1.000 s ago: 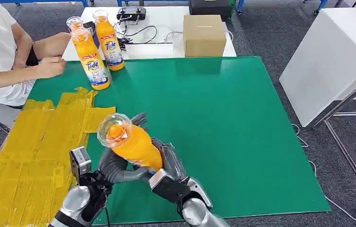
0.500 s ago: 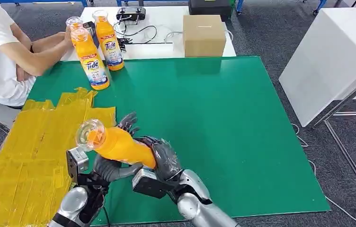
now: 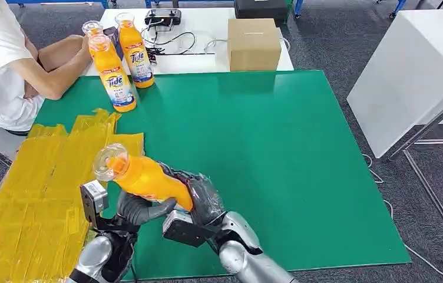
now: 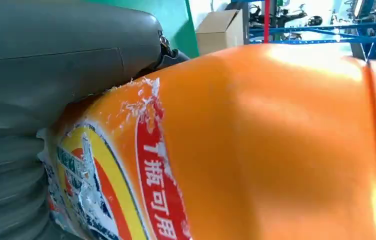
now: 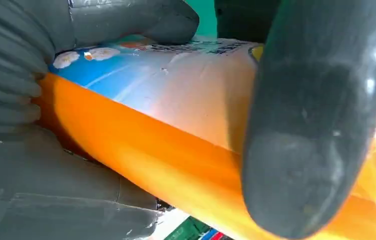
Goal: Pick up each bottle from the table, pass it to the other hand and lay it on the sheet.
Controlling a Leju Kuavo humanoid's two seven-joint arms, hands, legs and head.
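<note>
1. Held bottle [image 3: 145, 178]: orange liquid inside, clear cap end tilted up toward the yellow sheet [image 3: 36, 188], base buried between the two hands. It is in the air above the near edge of the green mat [image 3: 278, 159], just beside the sheet's border.
2. Left hand [image 3: 139, 209]: grey thumb and fingers wrapped under the bottle's lower body, clamped on it. Left wrist view confirms the thumb pressed against the torn label.
3. Right hand [image 3: 204, 197]: fingers closed round the bottle's base. Right wrist view shows a thick dark finger [image 5: 316, 125] lying across the label, thumb on the other side.
4. Three more bottles [image 3: 124, 62] stand upright at the far left corner of the mat, each orange-filled with a blue-and-white label; the rearmost is partly hidden behind the front one.
5. Cardboard box [image 3: 254, 43], closed; contents cannot be told.
6. Person [image 3: 7, 65] at far left, cut off by the frame edge, one forearm by the standing bottles.
7. Held bottle's label print is scuffed and hard to read.
</note>
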